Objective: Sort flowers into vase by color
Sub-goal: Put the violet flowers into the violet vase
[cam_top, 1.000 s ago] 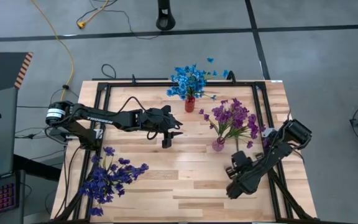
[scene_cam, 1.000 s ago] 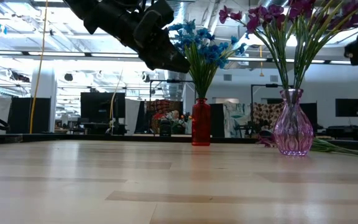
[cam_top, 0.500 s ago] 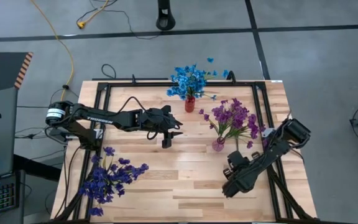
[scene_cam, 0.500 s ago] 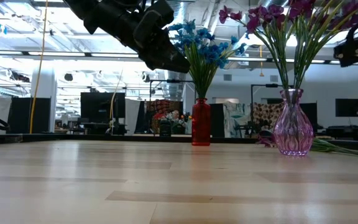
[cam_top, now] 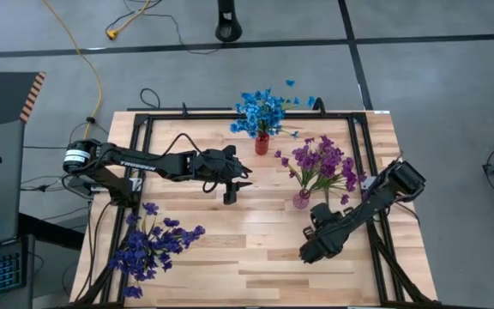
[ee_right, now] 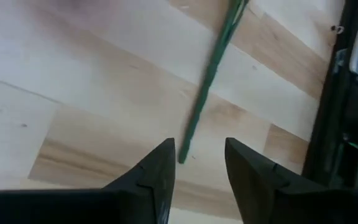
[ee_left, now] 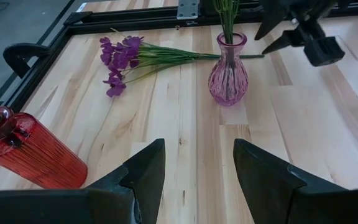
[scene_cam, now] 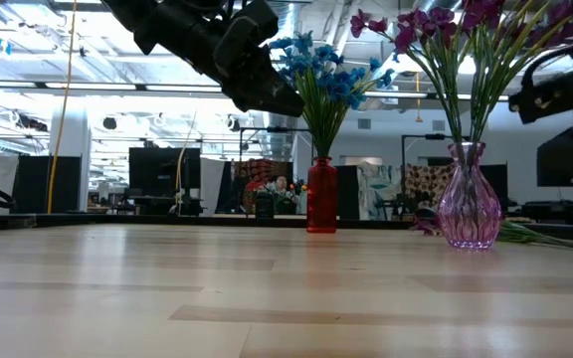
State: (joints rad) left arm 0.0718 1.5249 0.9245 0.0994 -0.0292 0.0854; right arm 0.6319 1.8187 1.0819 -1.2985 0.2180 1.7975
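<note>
High view: a plank table (cam_top: 256, 249) is standing on grey floor (cam_top: 436, 77); the indigo flowers (cam_top: 151, 247) are lying near the left corner.

Low view: an open hall is showing behind the red vase (scene_cam: 321, 195) and pink vase (scene_cam: 469, 209).

Left wrist: the left gripper (ee_left: 196, 165) is hovering open, empty.

Right wrist: the right gripper (ee_right: 200, 160) is gaping over a green stem (ee_right: 205, 87), gripping nothing.

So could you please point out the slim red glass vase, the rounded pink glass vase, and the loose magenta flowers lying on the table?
slim red glass vase (scene_cam: 321, 195), low view, body.
rounded pink glass vase (ee_left: 228, 76), left wrist view, belly.
loose magenta flowers (ee_left: 120, 56), left wrist view, blossom cluster.
</note>
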